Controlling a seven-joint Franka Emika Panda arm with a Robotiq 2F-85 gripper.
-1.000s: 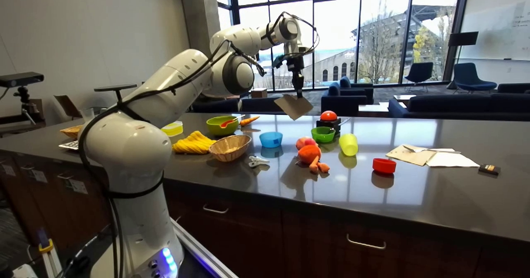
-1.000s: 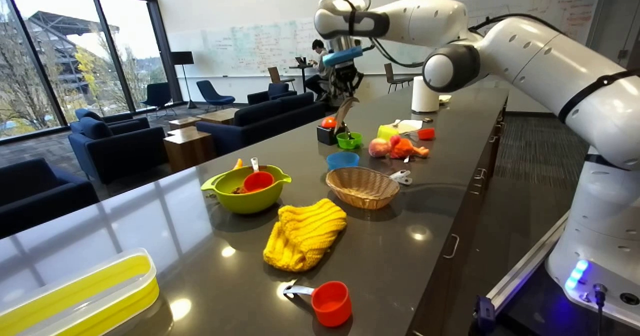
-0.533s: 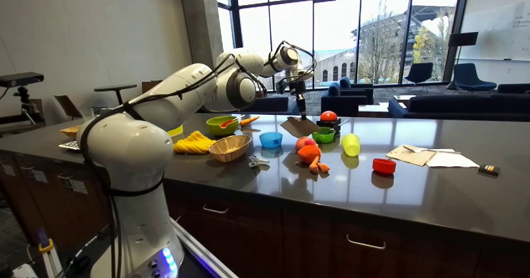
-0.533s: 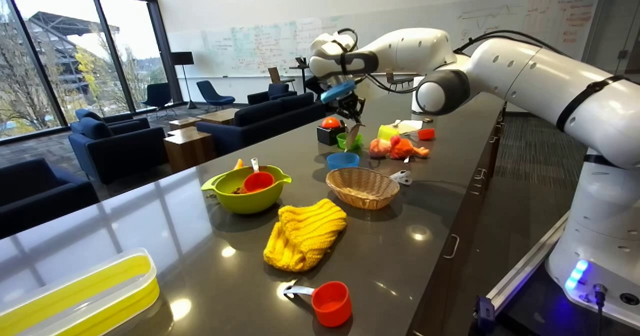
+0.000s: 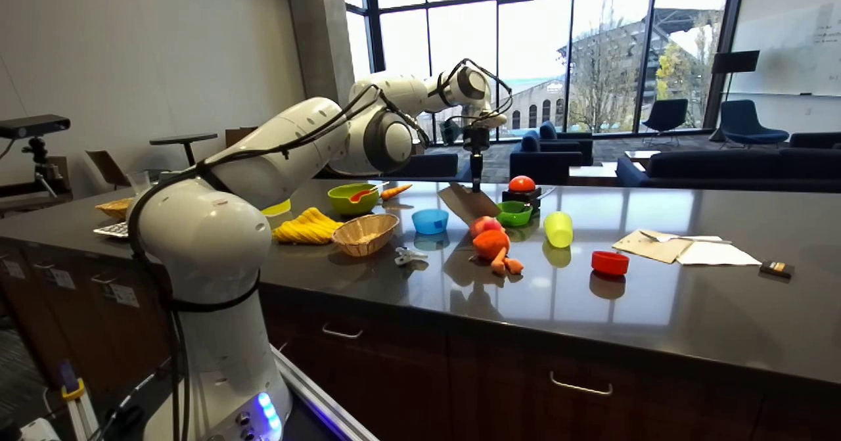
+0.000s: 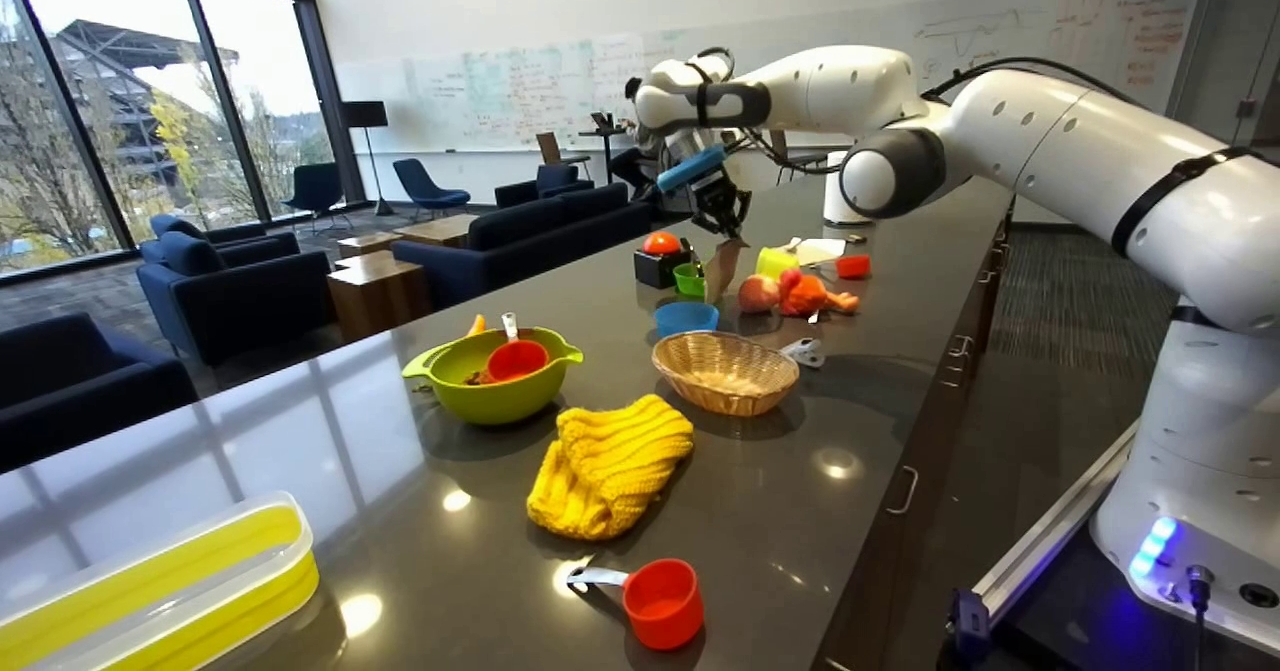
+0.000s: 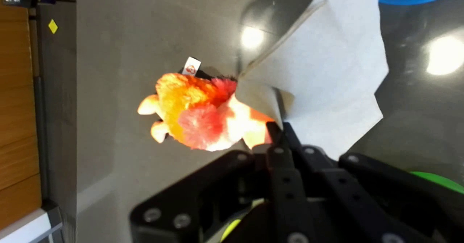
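Observation:
A creased brown paper napkin point(image 7: 337, 72) hangs tilted from my gripper point(image 7: 281, 125), whose black fingers are shut on one of its folds. In both exterior views the gripper point(image 5: 476, 188) is low over the counter, with the napkin point(image 5: 463, 204) slanting below it. Under and beside the napkin lies an orange plush toy point(image 7: 197, 109), overexposed in the wrist view. A peach point(image 6: 758, 292) sits against the toy. The blue bowl point(image 5: 430, 222) and green bowl point(image 5: 514, 214) stand on either side of the napkin. Whether its lower edge touches anything, I cannot tell.
Behind the green bowl is a black box with a red dome button point(image 5: 522, 185). A yellow cup point(image 5: 558, 229), a red cup point(image 5: 610, 263), a wicker basket point(image 6: 725, 376), a white clip point(image 5: 409, 255) and a yellow knitted cloth point(image 6: 612, 466) also rest on the counter.
My gripper has come down with the napkin from well above the counter, then shifted slightly sideways while the napkin's tilt changed. The yellow cup has moved a little to the right.

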